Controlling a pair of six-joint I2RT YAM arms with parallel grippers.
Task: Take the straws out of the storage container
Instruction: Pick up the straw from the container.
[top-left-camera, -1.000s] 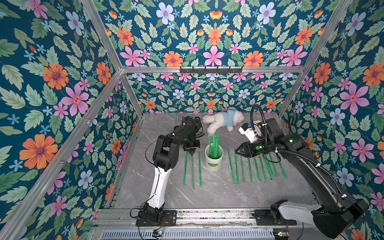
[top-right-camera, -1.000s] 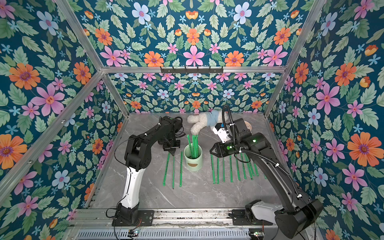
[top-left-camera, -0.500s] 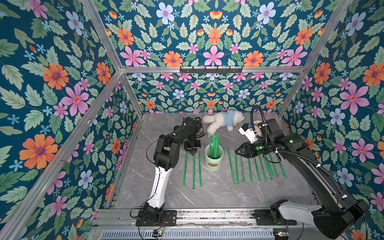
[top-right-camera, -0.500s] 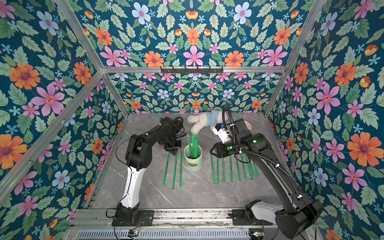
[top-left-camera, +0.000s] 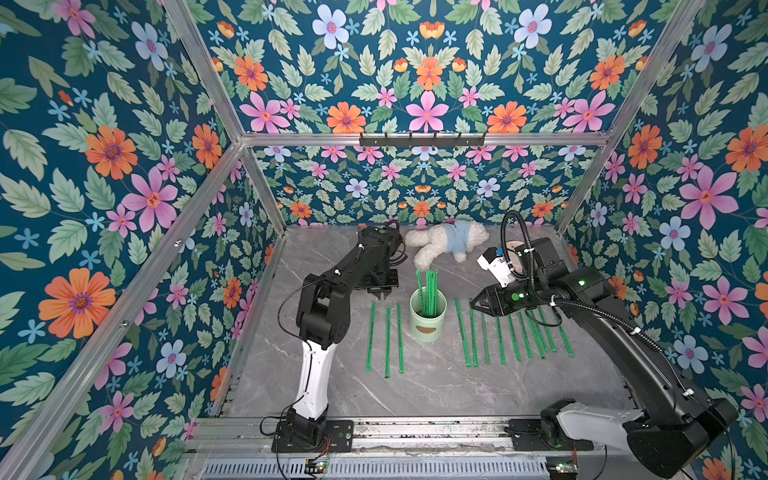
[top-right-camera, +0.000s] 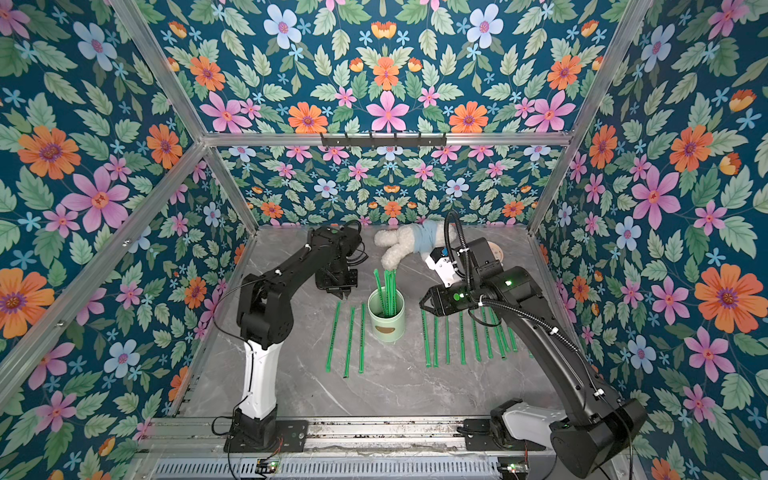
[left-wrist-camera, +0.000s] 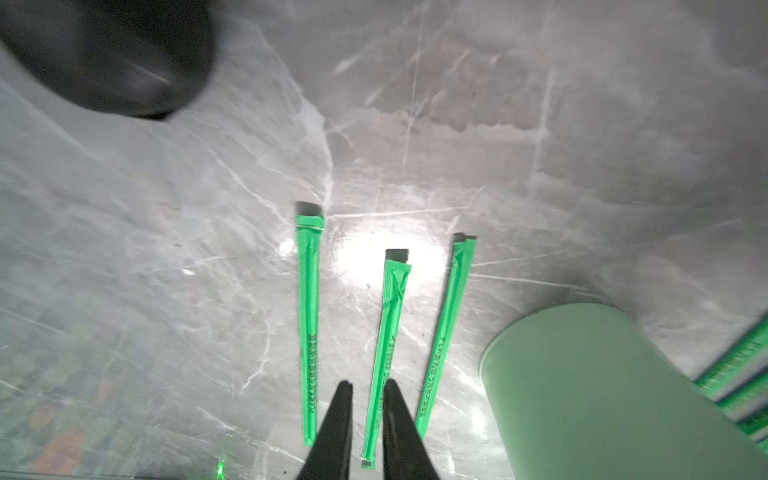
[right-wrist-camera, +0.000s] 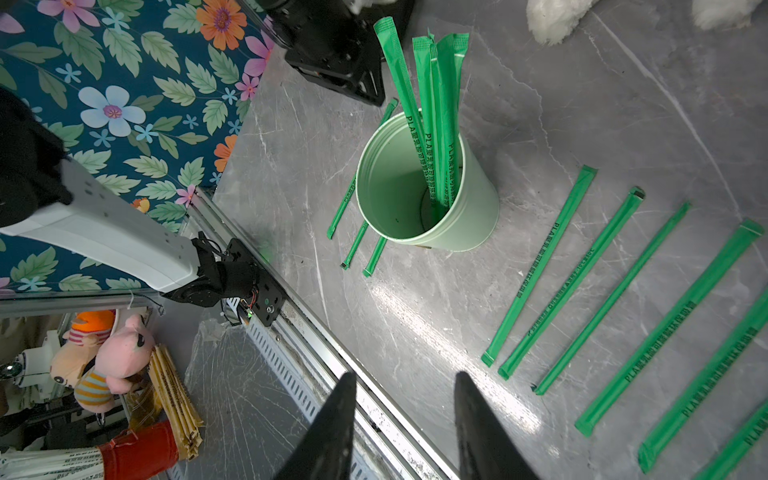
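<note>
While L gripper (left-wrist-camera: 368, 388) hangs w/ jaws a narrow slit apart, gripping nothing, I see three straws (left-wrist-camera: 308, 316) flat on the table (left-wrist-camera: 166, 208) below. R gripper (right-wrist-camera: 405, 382) is part open, empty, by a longer row. Cup (right-wrist-camera: 478, 216) stands upright btwn the rows, a few straws leaning inside.

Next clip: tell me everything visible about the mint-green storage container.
The storage container is a small pale mint-green cylindrical cup, metal-looking, with a brown oval mark on its side. It stands upright and open-topped on the grey marble-patterned table. A handful of green straws lean inside, sticking well above its rim.
</note>
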